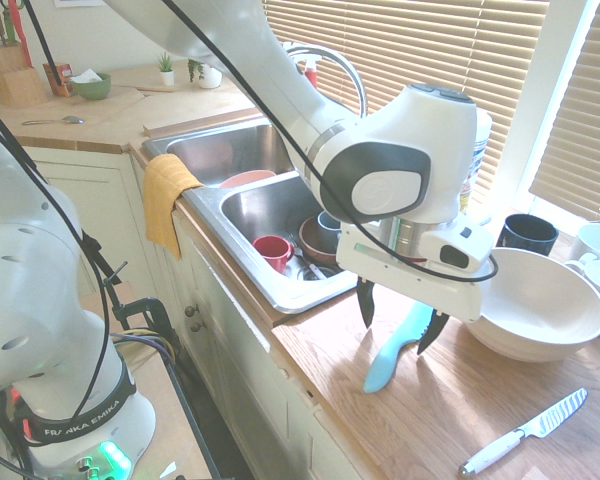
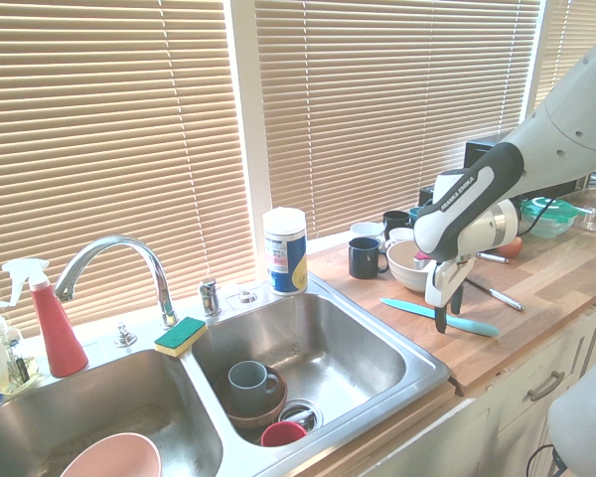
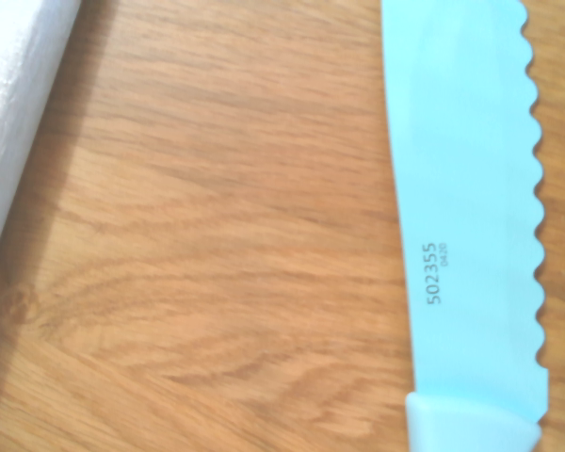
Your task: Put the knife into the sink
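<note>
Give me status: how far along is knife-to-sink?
Done: the gripper sits over the turquoise knife, open, one finger on each side. In hand: nothing gripped; the knife lies flat on the wooden counter. Left: close, lift, carry it to the sink, which already holds mugs, and release.

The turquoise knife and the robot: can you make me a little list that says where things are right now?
knife: turquoise plastic knife, serrated edge, lying flat on the wooden countertop
end effector: end effector open, pointing down, fingers either side of the knife, not gripping it
sink: double-basin steel sink, beside the knife's stretch of counter
in the sink: gray mug, red cup, pink bowl
other knife: white-handled knife farther along the counter
nearby: white bowl next to the end effector
</note>
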`<state>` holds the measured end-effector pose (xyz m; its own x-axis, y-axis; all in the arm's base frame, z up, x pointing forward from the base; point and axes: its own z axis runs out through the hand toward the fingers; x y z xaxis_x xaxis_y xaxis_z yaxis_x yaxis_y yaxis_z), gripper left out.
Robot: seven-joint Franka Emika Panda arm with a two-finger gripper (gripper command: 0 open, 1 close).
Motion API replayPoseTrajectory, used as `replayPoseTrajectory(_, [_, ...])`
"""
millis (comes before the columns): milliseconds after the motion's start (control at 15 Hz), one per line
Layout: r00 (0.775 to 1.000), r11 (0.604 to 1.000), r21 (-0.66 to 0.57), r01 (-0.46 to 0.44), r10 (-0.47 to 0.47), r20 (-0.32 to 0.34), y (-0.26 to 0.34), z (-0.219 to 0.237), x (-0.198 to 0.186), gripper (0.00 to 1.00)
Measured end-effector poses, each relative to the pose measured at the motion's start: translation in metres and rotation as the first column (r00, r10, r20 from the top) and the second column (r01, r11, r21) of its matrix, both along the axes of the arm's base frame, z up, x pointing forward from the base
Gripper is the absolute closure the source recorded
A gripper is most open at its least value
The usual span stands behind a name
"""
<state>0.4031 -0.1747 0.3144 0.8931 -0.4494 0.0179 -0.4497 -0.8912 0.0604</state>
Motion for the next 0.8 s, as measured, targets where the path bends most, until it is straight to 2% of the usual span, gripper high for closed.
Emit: replayPoseTrajectory(800, [1.000, 1.000, 0.005, 0.005, -0.005, 0.008, 0.0002, -0.0018, -0.0012, 1.00])
